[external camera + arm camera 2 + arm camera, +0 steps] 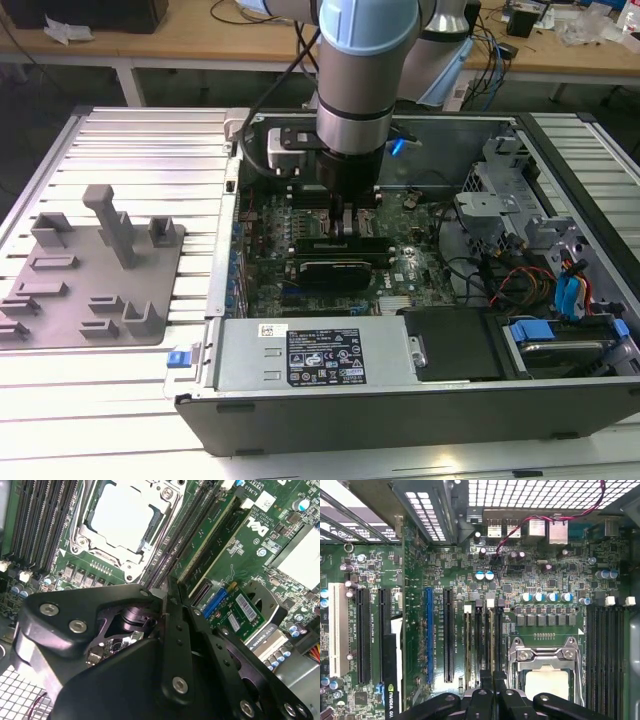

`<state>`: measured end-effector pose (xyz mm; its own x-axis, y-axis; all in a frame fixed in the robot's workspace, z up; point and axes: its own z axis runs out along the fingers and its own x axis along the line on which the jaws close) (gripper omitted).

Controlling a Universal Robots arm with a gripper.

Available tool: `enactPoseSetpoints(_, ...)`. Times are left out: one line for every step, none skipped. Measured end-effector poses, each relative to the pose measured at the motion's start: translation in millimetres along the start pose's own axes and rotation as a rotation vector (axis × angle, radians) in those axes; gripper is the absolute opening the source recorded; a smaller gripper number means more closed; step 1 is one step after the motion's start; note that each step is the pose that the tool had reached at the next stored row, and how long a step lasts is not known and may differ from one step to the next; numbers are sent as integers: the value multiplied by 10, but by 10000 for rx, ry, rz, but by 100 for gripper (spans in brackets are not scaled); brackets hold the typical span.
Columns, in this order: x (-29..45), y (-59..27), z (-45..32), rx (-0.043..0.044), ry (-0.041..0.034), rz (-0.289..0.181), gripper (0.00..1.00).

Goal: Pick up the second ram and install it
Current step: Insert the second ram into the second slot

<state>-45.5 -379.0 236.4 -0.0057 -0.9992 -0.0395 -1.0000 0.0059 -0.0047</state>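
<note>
Reaching down into the open computer case (400,415) at the centre of the exterior view, with the claw (350,225) drawn narrow and its fingers (481,696) all but meeting. Standing right over the memory slots (482,640) beside the CPU socket (543,677), at the lower middle of the first wrist view. Cannot tell the second ram apart from those slots under the fingertips, nor whether anything is clamped. Well apart from the grey fixture plate (95,290) on the table (130,140) at left.
</note>
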Motion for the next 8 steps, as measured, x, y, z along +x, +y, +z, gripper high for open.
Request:
enactPoseSetpoints(0, -1, 2, 0, 0, -1, 10)
enactPoseSetpoints(0, -2, 5, 1, -1, 0, 10)
enactPoseSetpoints(0, -2, 9, 1, -1, 7, 10)
enactPoseSetpoints(0, -3, 12, 2, -1, 18, 10)
enactPoseSetpoints(1, -3, 15, 3, 0, 59, 10)
enactPoseSetpoints(0, -2, 16, 3, -1, 59, 10)
enactPoseSetpoints(0, -3, 24, 6, -7, 59, 10)
enactPoseSetpoints(1, -2, 24, 3, -4, 59, 10)
